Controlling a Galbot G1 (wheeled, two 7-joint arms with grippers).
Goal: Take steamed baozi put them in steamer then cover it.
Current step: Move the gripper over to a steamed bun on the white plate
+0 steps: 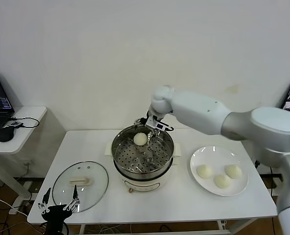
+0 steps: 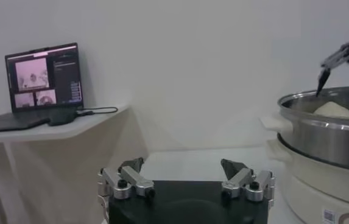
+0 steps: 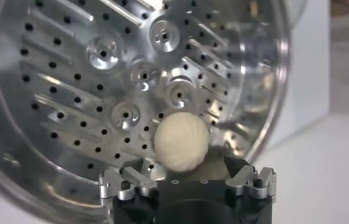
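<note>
Three steamed baozi wait on the plate, to the right of the steamer, nearer my right gripper. It hangs open over the one bun on the far tray. My left gripper, open, idles near the cover.

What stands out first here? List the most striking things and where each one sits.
The shiny steamer at the table's centre catches the eye, with one baozi on its perforated tray and the right gripper open just above its far rim. Three more baozi lie on a white plate to its right. The glass cover rests to its left, near the idle, open left gripper.
</note>
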